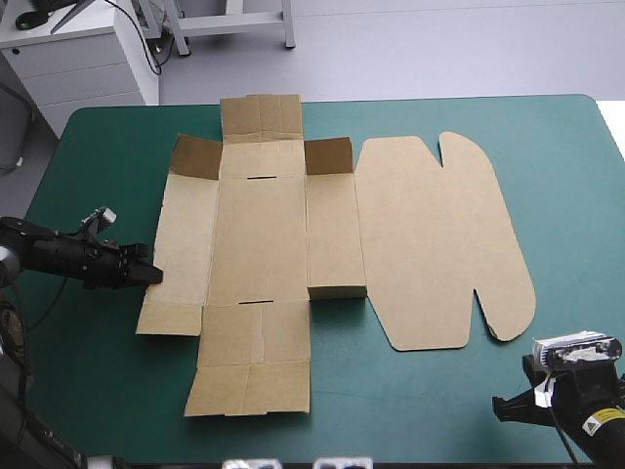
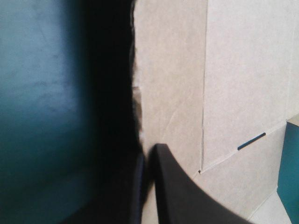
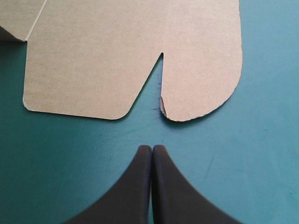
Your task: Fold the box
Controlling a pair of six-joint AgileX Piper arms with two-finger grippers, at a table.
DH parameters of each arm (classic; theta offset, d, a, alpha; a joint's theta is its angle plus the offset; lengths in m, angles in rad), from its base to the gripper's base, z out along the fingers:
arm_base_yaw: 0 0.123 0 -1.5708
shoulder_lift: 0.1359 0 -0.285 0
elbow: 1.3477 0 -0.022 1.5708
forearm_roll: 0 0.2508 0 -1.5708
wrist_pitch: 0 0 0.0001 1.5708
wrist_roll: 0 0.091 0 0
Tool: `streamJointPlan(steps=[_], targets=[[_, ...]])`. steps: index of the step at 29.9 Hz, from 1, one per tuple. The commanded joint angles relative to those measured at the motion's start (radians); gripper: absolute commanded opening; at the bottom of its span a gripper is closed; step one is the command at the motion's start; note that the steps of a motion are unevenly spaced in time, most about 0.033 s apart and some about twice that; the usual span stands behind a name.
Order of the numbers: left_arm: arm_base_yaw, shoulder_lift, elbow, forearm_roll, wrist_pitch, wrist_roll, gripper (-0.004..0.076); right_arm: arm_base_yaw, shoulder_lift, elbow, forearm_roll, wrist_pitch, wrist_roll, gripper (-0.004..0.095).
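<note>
black left gripper (image 1: 154,277): pinching left-edge wall of brown cardboard box (image 1: 259,234) | right gripper (image 3: 152,148): fingers pressed together | risk: shallow pinch could slip, sheet skids

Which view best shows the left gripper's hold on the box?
Left wrist view: the left gripper pinches the box edge up close. High view shows only its tip at that edge; right wrist view misses it.
</note>
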Motion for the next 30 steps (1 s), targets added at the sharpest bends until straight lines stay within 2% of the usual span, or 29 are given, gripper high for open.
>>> streamJointPlan(steps=[1, 11, 14, 18, 26, 28, 30], targets=[[-0.004, -0.07, -0.017, -0.049, 0.089, 0.006, -0.0008, 0.005, 0.01, -0.028, 0.006, -0.055, -0.003, -0.0019], [-0.004, -0.143, -0.017, -0.051, 0.089, -0.005, -0.0006, 0.005, 0.01, -0.028, 0.006, -0.055, -0.003, -0.0019], [-0.004, -0.143, -0.017, -0.051, 0.089, -0.027, 0.0017, 0.005, 0.01, -0.028, 0.006, -0.055, -0.003, -0.0019], [-0.004, -0.143, -0.017, -0.051, 0.089, -0.029, 0.0116, 0.005, 0.01, -0.028, 0.006, -0.055, -0.003, -0.0019], [-0.004, -0.145, -0.017, -0.051, 0.089, -0.035, 0.0425, 0.005, 0.01, -0.028, 0.006, -0.055, -0.003, -0.0019], [-0.004, -0.149, -0.017, -0.051, 0.089, -0.035, 0.0467, 0.005, 0.01, -0.028, 0.006, -0.055, -0.003, -0.0019], [-0.004, -0.149, -0.017, -0.051, 0.089, -0.035, 0.0472, 0.005, 0.01, -0.028, 0.006, -0.055, -0.003, -0.0019]])
